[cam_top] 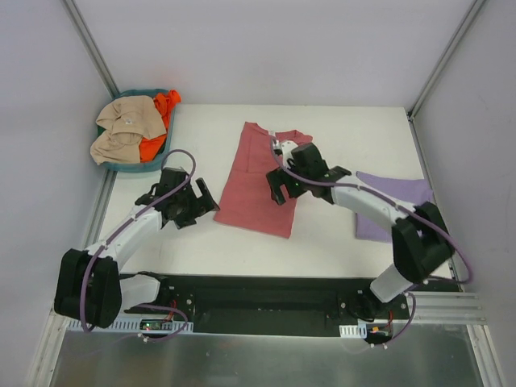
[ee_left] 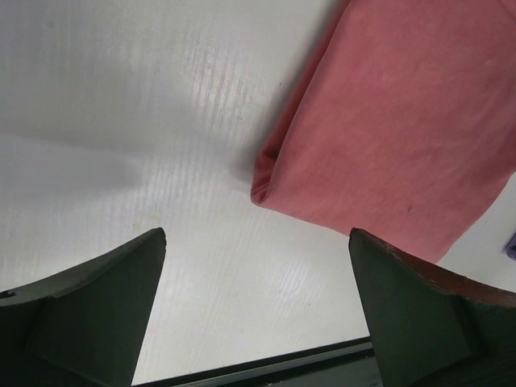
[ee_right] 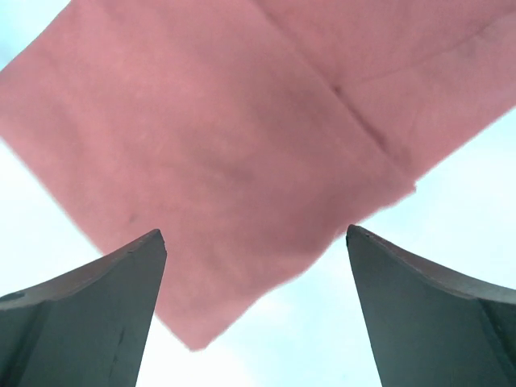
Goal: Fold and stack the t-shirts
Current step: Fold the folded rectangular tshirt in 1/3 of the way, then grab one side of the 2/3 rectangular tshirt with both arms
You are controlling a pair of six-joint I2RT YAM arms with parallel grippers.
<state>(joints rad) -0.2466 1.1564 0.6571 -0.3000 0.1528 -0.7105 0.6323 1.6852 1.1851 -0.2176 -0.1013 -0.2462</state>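
Left fingers [cam_top: 197, 201] spread wide and empty, just off the near-left corner of the red shirt [cam_top: 254, 181], which sits at their 3 o'clock. Right fingers [cam_top: 282, 189] also released, nothing held, hovering over the shirt's right edge, so the right arm is nearer. Shirt is a folded strip mid-surface [cam_top: 347, 145], long axis 12-to-6. Purple shirt [cam_top: 403, 192] lies folded at 3 o'clock.
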